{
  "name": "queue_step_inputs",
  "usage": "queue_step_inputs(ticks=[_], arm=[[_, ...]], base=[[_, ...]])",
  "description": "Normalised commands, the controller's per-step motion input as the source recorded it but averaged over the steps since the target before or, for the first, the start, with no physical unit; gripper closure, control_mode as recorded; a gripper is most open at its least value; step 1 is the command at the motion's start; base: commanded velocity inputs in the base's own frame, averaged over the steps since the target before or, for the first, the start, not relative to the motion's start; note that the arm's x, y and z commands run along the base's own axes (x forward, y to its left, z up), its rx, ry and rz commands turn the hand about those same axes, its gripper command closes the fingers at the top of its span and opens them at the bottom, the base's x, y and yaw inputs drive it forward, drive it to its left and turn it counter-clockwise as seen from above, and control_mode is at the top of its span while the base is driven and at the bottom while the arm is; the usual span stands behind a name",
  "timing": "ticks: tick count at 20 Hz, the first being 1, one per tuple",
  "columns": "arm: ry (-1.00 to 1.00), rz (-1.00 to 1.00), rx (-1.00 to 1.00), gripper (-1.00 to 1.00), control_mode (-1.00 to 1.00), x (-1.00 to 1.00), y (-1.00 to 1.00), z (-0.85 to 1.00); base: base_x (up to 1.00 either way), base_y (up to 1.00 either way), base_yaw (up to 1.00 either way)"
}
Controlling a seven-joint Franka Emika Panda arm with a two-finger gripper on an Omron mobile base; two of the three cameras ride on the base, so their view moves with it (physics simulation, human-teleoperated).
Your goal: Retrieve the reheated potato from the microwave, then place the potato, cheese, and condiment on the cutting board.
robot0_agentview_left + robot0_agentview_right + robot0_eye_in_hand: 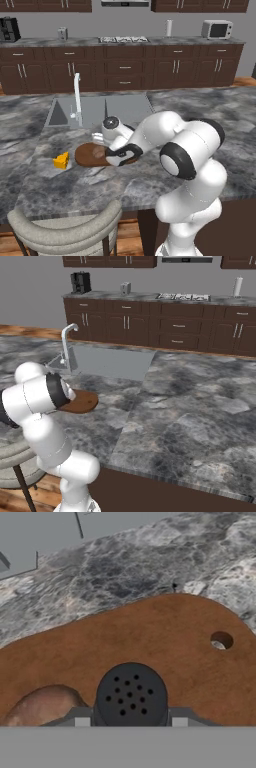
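**Potato on the board, shaker about to join it, cheese still off**

Potato (42, 704) lies on the board (165, 642), at the lower left of the hand view, so the trip to the microwave looks done. Right beside it, the shaker (131, 696) sits between the fingertips, its perforated black top facing the camera. The gripper (131, 719) is clenched on the shaker, held above or just on the wood; whether its base already touches the board cannot be told.

From the left base view the gripper (120, 156) hangs over the near side of the board (89, 155) on the island counter (200, 107), just in front of the sink (100, 110).

The cheese (61, 160) rests on the counter just beside the board's left edge, not on it.

My reading: one item is placed, the second is close to being set down and released, and the third is yet to be fetched. After letting go, the arm needs only a short reach left for the cheese.
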Motion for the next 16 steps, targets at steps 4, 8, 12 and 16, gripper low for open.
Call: queue_step_inputs(ticks=[4, 8, 12, 16], arm=[[0.01, 0.0, 0.0, 1.0, -1.0, 0.05, 0.0, -0.07], [0.0, 0.0, 0.0, 1.0, -1.0, 0.08, 0.0, -0.11], [0.0, 0.0, -0.01, 1.0, -1.0, 0.13, -0.05, -0.07], [0.0, 0.0, -0.02, 1.0, -1.0, 0.15, -0.04, 0.0]], base=[[0.0, 0.0, 0.0], [0.0, 0.0, 0.0], [0.0, 0.0, 0.0], [0.0, 0.0, 0.0]])
